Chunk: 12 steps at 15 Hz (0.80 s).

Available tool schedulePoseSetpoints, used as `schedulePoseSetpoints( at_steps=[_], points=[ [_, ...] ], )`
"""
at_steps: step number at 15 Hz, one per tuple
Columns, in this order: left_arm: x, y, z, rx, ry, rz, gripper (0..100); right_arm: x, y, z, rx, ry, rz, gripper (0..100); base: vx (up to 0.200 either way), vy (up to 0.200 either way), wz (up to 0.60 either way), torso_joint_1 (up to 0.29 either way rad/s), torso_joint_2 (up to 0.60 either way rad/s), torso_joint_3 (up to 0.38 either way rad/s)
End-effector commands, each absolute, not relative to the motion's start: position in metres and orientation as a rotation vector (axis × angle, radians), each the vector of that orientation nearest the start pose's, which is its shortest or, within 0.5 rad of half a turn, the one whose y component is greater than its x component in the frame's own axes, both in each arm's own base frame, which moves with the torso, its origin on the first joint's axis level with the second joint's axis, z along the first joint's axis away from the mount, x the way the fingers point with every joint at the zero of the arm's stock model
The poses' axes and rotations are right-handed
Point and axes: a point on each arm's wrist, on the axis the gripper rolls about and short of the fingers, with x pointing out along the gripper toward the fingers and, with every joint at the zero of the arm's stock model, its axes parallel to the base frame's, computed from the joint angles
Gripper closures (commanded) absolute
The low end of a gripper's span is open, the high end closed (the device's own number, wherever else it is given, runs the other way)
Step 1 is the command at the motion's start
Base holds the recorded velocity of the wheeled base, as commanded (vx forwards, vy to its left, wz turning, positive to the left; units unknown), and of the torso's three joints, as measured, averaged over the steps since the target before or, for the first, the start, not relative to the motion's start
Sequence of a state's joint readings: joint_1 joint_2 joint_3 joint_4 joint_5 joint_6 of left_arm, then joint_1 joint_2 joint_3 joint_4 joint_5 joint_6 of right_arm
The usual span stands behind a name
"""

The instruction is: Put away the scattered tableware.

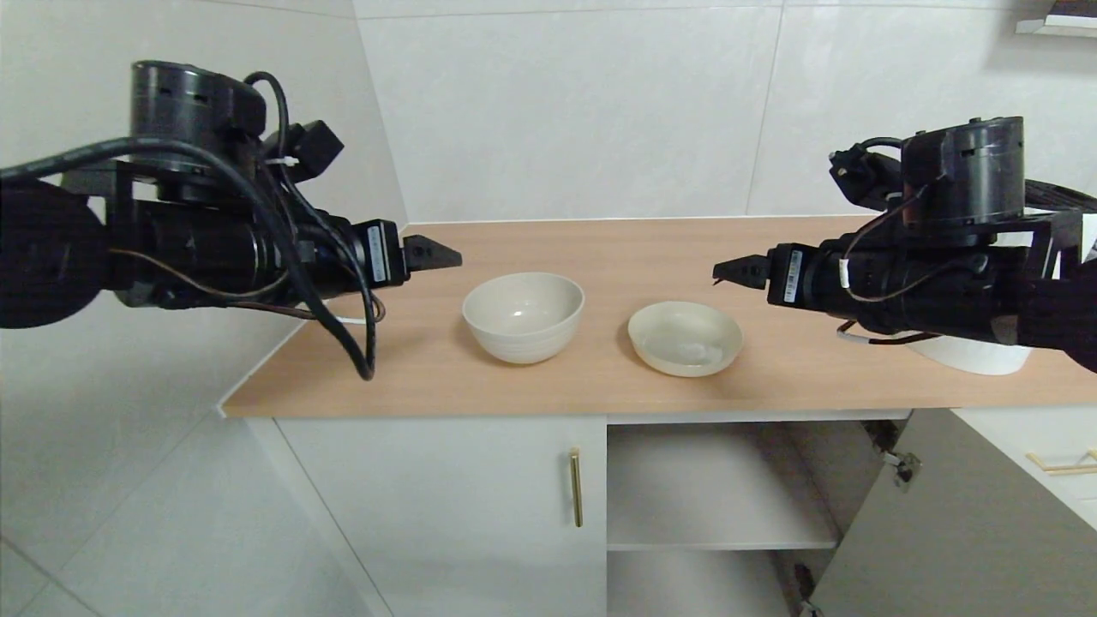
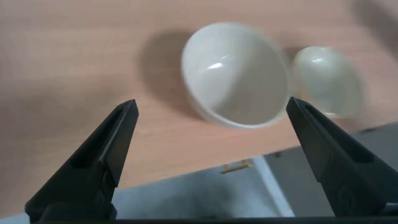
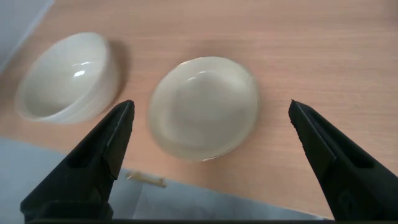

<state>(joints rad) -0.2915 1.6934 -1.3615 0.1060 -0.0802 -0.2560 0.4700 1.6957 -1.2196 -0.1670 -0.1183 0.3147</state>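
Surface (image 1: 411, 364) is carrying empty deep bowl (image 1: 524, 315), shallow dish (image 1: 685, 337) mid-frame | wrist views showing left pincer (image 2: 210, 104), right pincer (image 3: 209, 106) spread apart | head view adding open cupboard (image 1: 711, 488) lower centre

Wood-grain countertop (image 1: 600, 248) against white tiled wall (image 1: 583, 111). Below front edge, white cabinet: left door (image 1: 446, 506) closed, slim gold handle (image 1: 576, 487) upright near its right edge; right door (image 1: 934, 531) swung open, inner shelf (image 1: 711, 540) exposed.

1. The light is bright, soft and even.
2. Small white shine spots sit inside the deep bowl (image 1: 523, 315) and the shallow bowl (image 1: 685, 337).
3. Soft grey shadows lie on the worktop (image 1: 600, 248) beside both bowls.
4. The cupboard shelf (image 1: 711, 480) is dimmer.
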Motion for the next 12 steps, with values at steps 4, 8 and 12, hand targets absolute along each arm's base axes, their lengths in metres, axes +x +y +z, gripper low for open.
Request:
schedulePoseSetpoints(
  at_steps=[4, 8, 12],
  points=[
    [0.364, -0.111, 0.205, -0.138, 0.656, -0.157, 0, 0.299, 0.148, 0.244, 0.206, 0.37, 0.266, 0, 0.0, 0.0, 0.0, 0.0, 0.0, 0.0],
    [0.371, -0.133, 0.203, -0.157, 0.648, -0.187, 0, 0.299, 0.148, 0.244, 0.205, 0.371, 0.265, 0, 0.0, 0.0, 0.0, 0.0, 0.0, 0.0],
    [0.376, -0.139, 0.2, -0.149, 0.644, -0.174, 0, 0.299, 0.148, 0.243, 0.205, 0.372, 0.264, 0, 0.0, 0.0, 0.0, 0.0, 0.0, 0.0]
  ],
)
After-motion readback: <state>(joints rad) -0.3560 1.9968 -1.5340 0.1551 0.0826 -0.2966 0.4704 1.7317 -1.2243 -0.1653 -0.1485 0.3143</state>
